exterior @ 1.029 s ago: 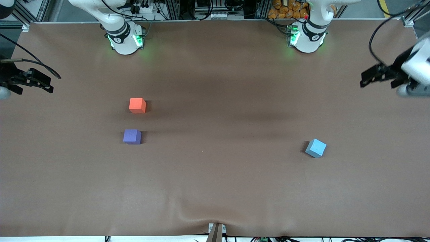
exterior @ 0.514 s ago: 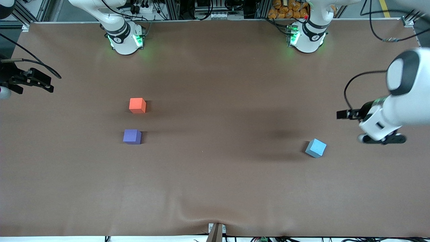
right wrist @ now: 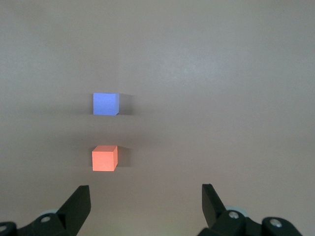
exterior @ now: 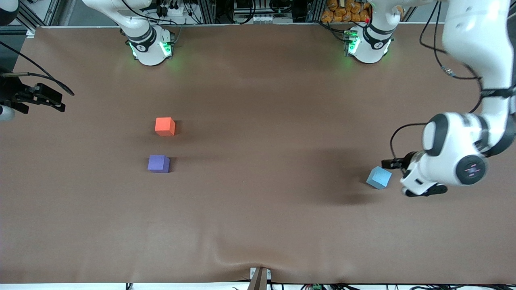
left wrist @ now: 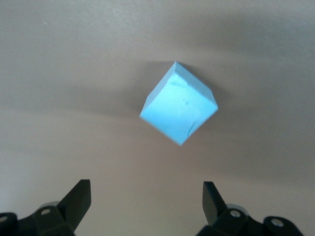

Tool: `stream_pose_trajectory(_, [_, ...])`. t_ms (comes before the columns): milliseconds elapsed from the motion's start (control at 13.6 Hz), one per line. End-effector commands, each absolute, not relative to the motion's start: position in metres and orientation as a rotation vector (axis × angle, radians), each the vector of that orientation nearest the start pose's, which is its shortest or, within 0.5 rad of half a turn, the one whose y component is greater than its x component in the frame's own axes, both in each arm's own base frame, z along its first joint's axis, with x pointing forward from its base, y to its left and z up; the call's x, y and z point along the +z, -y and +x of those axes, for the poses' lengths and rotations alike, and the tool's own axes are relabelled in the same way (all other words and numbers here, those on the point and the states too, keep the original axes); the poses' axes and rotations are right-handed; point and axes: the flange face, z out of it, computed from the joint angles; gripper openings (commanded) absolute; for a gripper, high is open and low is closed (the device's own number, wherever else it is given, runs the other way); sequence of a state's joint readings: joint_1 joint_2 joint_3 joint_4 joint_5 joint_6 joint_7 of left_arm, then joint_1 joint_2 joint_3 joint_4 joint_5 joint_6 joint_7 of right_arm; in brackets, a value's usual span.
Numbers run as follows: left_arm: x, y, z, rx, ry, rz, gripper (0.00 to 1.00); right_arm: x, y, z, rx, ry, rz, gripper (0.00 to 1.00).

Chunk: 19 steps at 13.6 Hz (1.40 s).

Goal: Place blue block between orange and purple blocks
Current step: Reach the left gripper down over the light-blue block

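We find the blue block [exterior: 379, 177] resting on the table [exterior: 258, 225] toward the left arm's end, well apart from the other two cubes. The left gripper [left wrist: 146, 199] hovers beside and above it with fingers spread, presumably staged for a descent. The block is a matte sky-blue cube, turned diagonally to the jaws; its top face appears faintly creased. The orange block [exterior: 165, 126] lies farther from the front camera than the purple block [exterior: 158, 164], with a gap between. The right gripper [right wrist: 145, 201] waits, spread, at the table's edge.
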<state>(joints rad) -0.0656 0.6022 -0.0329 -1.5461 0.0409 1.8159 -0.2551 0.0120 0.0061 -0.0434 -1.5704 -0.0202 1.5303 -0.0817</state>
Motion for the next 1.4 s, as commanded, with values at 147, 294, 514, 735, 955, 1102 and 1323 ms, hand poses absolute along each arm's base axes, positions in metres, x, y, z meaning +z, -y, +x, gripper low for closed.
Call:
stream_pose_trajectory(147, [0.234, 0.068, 0.665, 0.409, 0.353, -2.992, 1.0, 0.619, 0.019, 0.552, 0.068, 0.091, -3.145, 1.0])
stream_pose_trajectory(294, [0.231, 0.067, 0.665, 0.407, 0.459, -2.973, 1.0, 0.62, 0.019, 0.552, 0.063, 0.091, -3.145, 1.0])
stream_pose_trajectory(514, [0.243, 0.063, 0.668, 0.366, 0.755, -2.907, 1.0, 0.621, 0.019, 0.552, 0.061, 0.094, -3.145, 1.0])
stream_pose_trajectory(735, [0.238, 0.066, 0.665, 0.379, 0.953, -2.865, 1.0, 0.62, 0.019, 0.551, 0.071, 0.091, -3.145, 1.0])
stream_pose_trajectory(955, [0.24, 0.067, 0.672, 0.311, 1.234, -2.804, 1.0, 0.621, 0.019, 0.551, 0.075, 0.094, -3.144, 1.0])
stream_pose_trajectory(1102, [0.231, 0.065, 0.67, 0.262, 1.374, -2.752, 1.0, 0.62, 0.023, 0.551, 0.078, 0.082, -3.144, 1.0])
stream_pose_trajectory(1323, [0.225, 0.05, 0.665, 0.198, 1.513, -2.707, 1.0, 0.621, 0.022, 0.551, 0.075, 0.082, -3.144, 1.0])
